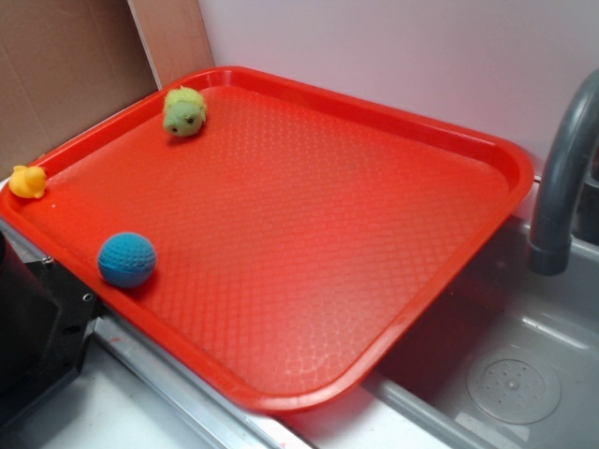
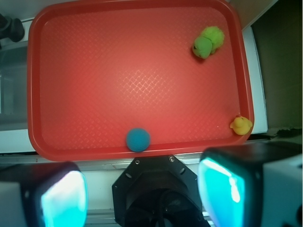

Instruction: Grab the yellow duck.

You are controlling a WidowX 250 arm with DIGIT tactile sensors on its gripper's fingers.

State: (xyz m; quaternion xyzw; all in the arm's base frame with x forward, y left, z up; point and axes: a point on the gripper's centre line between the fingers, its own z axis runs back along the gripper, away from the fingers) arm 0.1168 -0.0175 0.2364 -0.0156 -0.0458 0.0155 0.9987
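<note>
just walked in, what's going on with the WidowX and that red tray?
Nothing is grabbed yet. The gripper is open and held high above the near edge of the red tray, holding nothing. The yellow duck sits at a corner of the tray, right against the rim. A blue ball lies near the rim closest to the gripper, and a green plush toy is at the corner farther along the duck's side. All three lie apart from each other and untouched. The tray rests partly over a sink beside a grey faucet.
</note>
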